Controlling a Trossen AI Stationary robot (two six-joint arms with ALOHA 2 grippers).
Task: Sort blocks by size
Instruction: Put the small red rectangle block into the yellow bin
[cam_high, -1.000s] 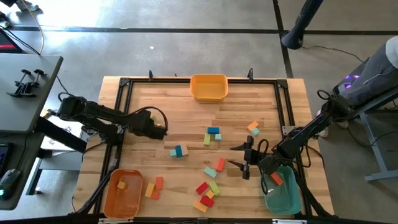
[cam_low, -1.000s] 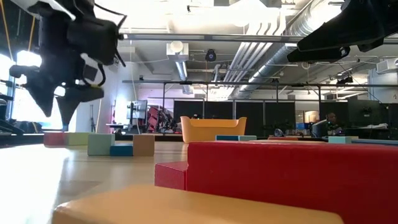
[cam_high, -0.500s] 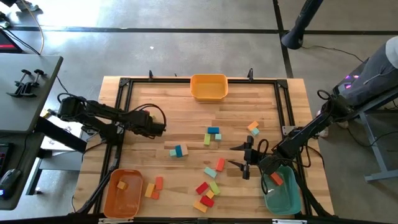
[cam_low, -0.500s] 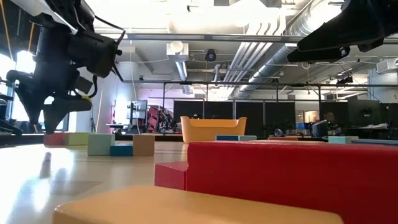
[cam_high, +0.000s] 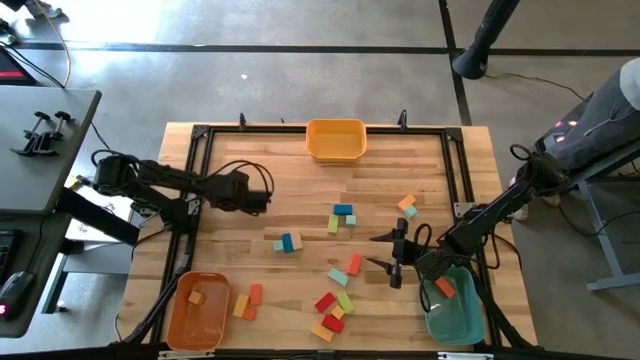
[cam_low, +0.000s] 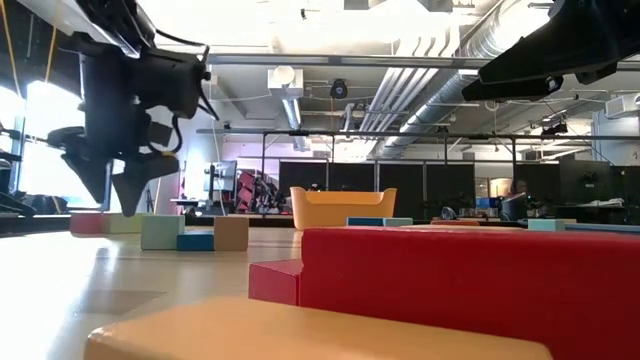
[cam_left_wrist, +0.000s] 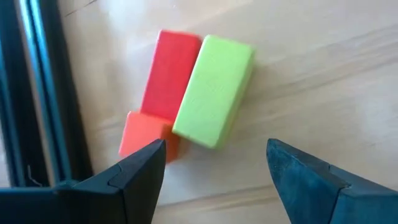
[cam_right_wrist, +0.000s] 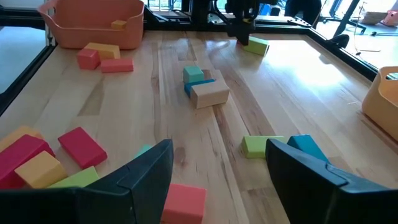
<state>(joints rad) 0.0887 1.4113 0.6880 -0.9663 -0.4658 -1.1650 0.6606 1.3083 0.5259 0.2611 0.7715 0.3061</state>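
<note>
left end effector (cam_left_wrist: 214, 165): fingers spread wide, nothing held; hanging over a green block (cam_left_wrist: 213, 91), a red block (cam_left_wrist: 169, 73) and a small orange block (cam_left_wrist: 138, 132) huddled together by the tabletop's (cam_high: 300, 190) left rail
right end effector (cam_high: 393, 251): open and empty too; parked near the teal bin (cam_high: 452, 318)
blocks: rest mostly loose mid-tabletop; one sits in the orange bin (cam_high: 196, 312)

In the high view the left gripper (cam_high: 262, 198) covers the red, green and orange blocks that its wrist camera sees. In the left wrist view the orange block (cam_left_wrist: 144, 133) is partly behind a finger. The low view crops a red block (cam_low: 470, 290) at the picture's edge. The teal bin (cam_high: 452, 312) lies partly under the right arm.
</note>
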